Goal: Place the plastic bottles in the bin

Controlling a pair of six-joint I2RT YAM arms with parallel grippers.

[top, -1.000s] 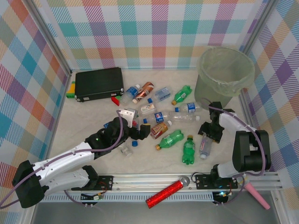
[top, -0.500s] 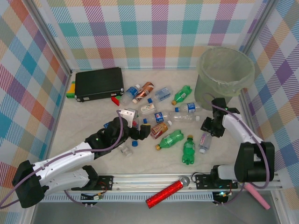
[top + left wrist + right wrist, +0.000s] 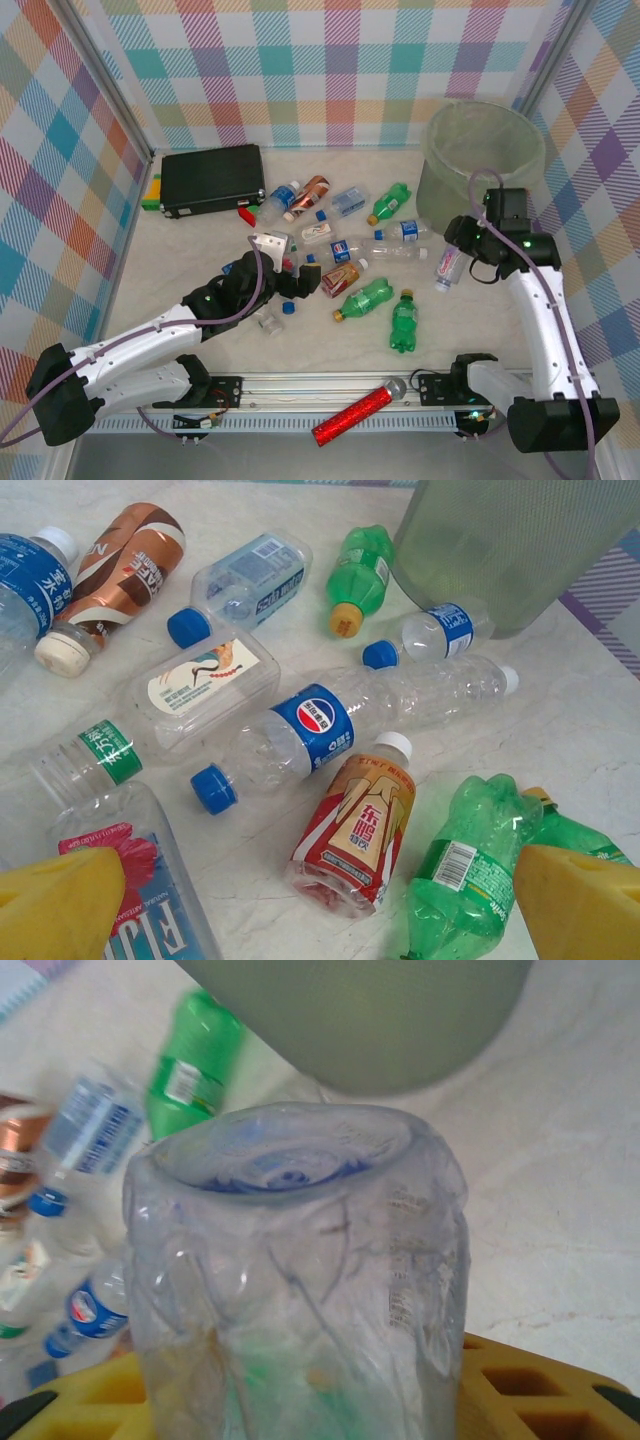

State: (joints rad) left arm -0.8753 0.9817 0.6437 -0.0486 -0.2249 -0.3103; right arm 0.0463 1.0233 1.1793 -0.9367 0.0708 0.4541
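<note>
Checked walls (image 3: 300, 60) ring our pale surface (image 3: 200, 260). Our right end effector (image 3: 458, 255) grips a clear bottle (image 3: 300, 1260) just beside the bin (image 3: 485, 150). Our left end effector (image 3: 320, 900) gapes wide over loose bottles (image 3: 300, 730) lying mid-surface.

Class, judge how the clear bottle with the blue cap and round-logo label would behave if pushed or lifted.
The clear bottle looks empty, so it is probably light. Lying on its round side, it would likely roll when pushed. Its thin see-through wall may buckle under a firm squeeze.
</note>
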